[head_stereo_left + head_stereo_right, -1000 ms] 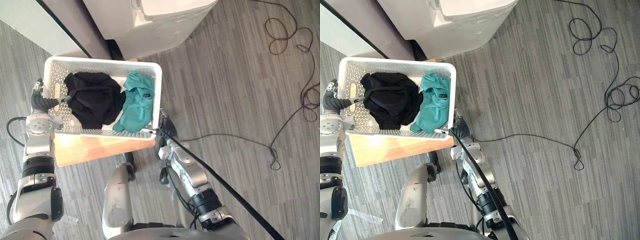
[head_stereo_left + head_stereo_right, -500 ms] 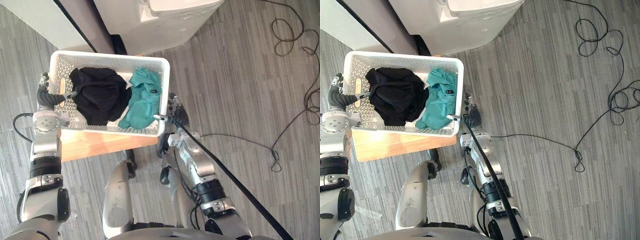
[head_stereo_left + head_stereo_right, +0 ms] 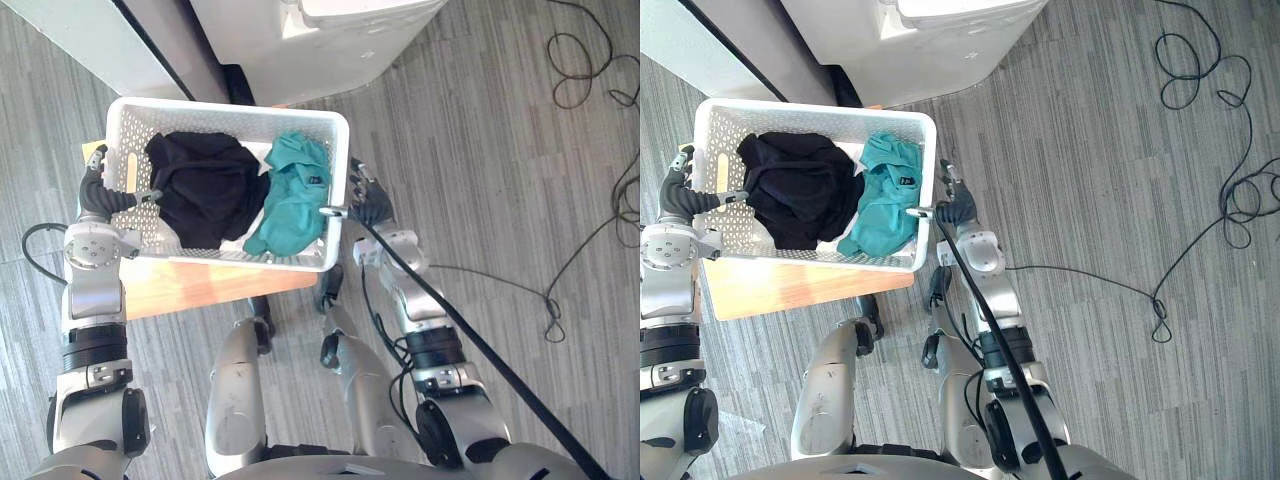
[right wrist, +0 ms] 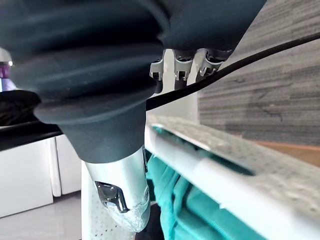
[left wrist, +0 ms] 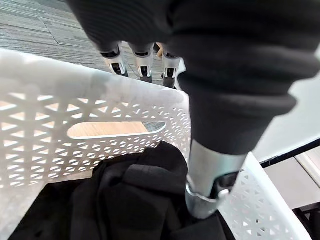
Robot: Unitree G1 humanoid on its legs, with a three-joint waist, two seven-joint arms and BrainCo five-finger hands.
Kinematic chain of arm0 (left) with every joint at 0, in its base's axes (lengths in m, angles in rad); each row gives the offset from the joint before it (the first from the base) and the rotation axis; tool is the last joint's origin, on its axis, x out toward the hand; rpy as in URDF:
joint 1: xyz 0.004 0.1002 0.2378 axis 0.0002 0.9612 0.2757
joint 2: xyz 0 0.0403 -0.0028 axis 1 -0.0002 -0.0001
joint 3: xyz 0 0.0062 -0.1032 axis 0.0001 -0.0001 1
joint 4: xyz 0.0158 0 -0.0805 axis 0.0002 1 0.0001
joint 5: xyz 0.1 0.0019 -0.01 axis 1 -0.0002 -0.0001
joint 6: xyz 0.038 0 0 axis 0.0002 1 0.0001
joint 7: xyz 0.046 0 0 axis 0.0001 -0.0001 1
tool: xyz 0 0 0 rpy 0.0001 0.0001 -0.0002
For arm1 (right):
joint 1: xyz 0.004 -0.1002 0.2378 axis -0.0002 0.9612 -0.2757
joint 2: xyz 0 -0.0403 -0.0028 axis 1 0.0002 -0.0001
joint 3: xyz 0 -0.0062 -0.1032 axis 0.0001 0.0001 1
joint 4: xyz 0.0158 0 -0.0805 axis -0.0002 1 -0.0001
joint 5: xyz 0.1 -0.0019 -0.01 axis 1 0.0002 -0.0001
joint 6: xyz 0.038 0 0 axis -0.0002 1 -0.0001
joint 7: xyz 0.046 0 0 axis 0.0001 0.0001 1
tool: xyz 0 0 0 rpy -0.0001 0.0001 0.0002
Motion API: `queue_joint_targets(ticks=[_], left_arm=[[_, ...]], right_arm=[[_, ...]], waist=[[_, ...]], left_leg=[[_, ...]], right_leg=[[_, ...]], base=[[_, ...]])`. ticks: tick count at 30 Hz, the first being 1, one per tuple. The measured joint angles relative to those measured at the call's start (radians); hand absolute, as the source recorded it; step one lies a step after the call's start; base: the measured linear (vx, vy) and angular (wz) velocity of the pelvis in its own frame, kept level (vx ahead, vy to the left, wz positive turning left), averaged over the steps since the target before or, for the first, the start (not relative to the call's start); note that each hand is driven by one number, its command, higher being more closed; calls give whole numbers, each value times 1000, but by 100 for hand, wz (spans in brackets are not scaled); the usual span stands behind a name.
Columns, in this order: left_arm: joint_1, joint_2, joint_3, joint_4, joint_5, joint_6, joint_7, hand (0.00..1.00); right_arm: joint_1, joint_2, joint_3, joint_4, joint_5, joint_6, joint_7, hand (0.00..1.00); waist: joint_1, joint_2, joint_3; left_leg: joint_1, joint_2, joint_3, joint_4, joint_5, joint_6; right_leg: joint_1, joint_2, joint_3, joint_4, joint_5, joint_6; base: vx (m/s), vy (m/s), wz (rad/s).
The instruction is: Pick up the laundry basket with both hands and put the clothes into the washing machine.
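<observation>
The white perforated laundry basket (image 3: 230, 104) rests between my two hands, on a low wooden table (image 3: 200, 287). Inside lie a black garment (image 3: 205, 188) on the left and a teal garment (image 3: 290, 195) on the right. My left hand (image 3: 100, 195) is open astride the basket's left end wall (image 5: 75, 115), thumb (image 5: 207, 185) inside by the black garment (image 5: 135, 200), fingers (image 5: 142, 55) outside. At the other end my right hand (image 3: 368, 205) is open at the rim (image 4: 225, 170), its thumb (image 4: 122, 195) inside next to the teal cloth (image 4: 185, 200). The white washing machine (image 3: 330, 40) stands just beyond the basket.
A grey panel and a white cabinet (image 3: 70, 40) stand at the far left beside the machine. Thin dark cable (image 3: 590, 70) loops over the grey plank floor on the right. Open floor lies between the machine and that cable.
The basket has shifted a little to the right on the wooden table, nearer the machine. My right arm has stretched forward with it.
</observation>
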Motion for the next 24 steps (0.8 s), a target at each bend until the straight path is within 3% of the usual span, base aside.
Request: queue_joint_targets(ticks=[4, 9, 24], left_arm=[[1, -7, 41, -32, -1, 15, -9, 0], [-43, -5, 178, 20, -50, 12, 91, 0], [-43, -8, 167, 57, -193, 3, 121, 0]], right_arm=[[-18, 1, -11, 38, 0, 2, 14, 0], [-62, 0, -44, 77, 3, -8, 14, 0], [-85, -6, -95, 70, 15, -11, 14, 0]], waist=[[0, 0, 0], [-6, 0, -1], [-9, -2, -2]], left_leg=[[-1, 0, -1, -2, 0, 0], [-43, 0, -6, 1, 6, -1], [-67, -6, -35, -21, 35, -6]], right_leg=[[-1, 0, -1, -1, 0, 0], [-34, 1, -4, -13, 12, -3], [-37, 5, -15, -44, 31, 2]], base=[[41, -10, 0], [34, -29, 1], [35, -18, 6]])
